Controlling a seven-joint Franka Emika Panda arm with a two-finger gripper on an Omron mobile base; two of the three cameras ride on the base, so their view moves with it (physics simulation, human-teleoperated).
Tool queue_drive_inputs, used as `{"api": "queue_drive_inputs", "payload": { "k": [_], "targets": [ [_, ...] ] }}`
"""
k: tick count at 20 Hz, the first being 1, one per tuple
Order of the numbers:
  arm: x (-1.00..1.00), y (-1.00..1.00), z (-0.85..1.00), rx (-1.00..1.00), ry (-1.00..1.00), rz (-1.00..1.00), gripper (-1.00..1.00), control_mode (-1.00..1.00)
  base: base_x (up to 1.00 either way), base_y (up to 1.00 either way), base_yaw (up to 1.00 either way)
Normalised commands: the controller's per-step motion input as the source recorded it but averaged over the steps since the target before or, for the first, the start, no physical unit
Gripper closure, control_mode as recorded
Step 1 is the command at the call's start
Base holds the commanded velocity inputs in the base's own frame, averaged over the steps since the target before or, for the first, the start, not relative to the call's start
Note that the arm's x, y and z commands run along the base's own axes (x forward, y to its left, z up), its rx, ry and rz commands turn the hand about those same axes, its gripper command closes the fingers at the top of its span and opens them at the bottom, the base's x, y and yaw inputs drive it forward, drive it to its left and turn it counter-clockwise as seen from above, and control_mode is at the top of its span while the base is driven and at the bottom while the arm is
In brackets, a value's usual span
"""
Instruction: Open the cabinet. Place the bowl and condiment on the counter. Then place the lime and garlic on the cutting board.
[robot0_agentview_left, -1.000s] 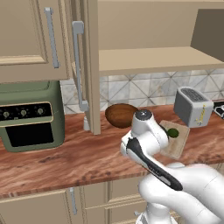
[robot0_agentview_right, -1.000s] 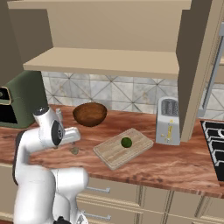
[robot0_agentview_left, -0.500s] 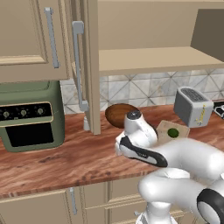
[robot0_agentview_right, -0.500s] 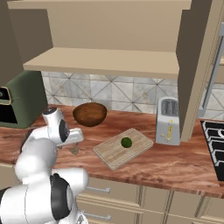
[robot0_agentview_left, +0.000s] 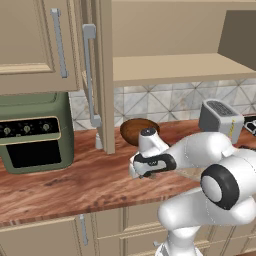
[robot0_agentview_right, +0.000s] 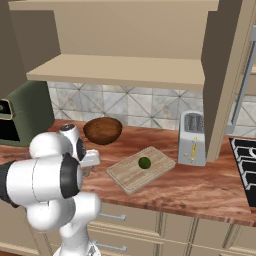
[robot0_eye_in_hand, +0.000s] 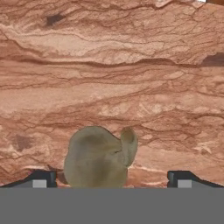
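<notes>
Left base view: cabinet (robot0_agentview_left: 150, 70) open, left door (robot0_agentview_left: 102, 80) swung out edge-on, grey bar handle (robot0_agentview_left: 90, 75) facing the camera, inner shelf (robot0_agentview_left: 175, 75) bare. Green countertop oven (robot0_agentview_left: 35, 130) at the left back of the surface (robot0_agentview_left: 75, 185). Bowl (robot0_agentview_left: 138, 131) standing on the surface near the back edge, just right of the open door. Small pale container, apparently the condiment (robot0_agentview_left: 98, 141), standing at the foot of the open door. Toaster (robot0_agentview_left: 220, 120) at the back right. Arm bent low over the surface, hand (robot0_agentview_left: 150, 162) held in front of the bowl, close above the wood grain; jaws hidden below the hand here.

Right base view: cutting board (robot0_agentview_right: 141, 167) lying at an angle near the front edge of the surface, between bowl and toaster (robot0_agentview_right: 193, 145). Lime (robot0_agentview_right: 144, 162) resting on the board, near its middle. Bowl (robot0_agentview_right: 102, 130) upright towards the back edge, left of the board. Stove corner (robot0_agentview_right: 245, 167) at the far right. Hand low at the left of the board, mostly screened by the arm's own body.

Hand view: garlic (robot0_eye_in_hand: 99, 157) lying on the bare surface, off the board, directly between the two finger tips. Gripper (robot0_eye_in_hand: 109, 179) jaws spread wide, one tip on each side of the garlic, neither touching it
</notes>
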Motion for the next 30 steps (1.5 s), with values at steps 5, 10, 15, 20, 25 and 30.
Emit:
{"api": "queue_drive_inputs", "payload": {
  "k": [5, 10, 15, 20, 25, 30],
  "targets": [
    [0.02, -0.2, -0.15, 0.02, 0.06, -0.07, -1.0, -1.0, 0.0, 0.0, 0.0],
    [-0.17, -0.35, -0.08, 0.03, 0.03, -0.1, -1.0, -1.0, 0.0, 0.0, 0.0],
    [-0.18, -0.08, -0.11, 0.0, 0.01, -0.12, -1.0, -1.0, 0.0, 0.0, 0.0],
    [0.0, 0.0, -0.2, 0.0, 0.02, -0.11, 1.0, -1.0, 0.0, 0.0, 0.0],
    [0.0, 0.0, -0.07, 0.0, 0.01, -0.12, 1.0, -1.0, 0.0, 0.0, 0.0],
    [-0.02, -0.14, 0.3, 0.05, 0.0, -0.14, 1.0, -1.0, 0.0, 0.0, 0.0]
  ]
}}
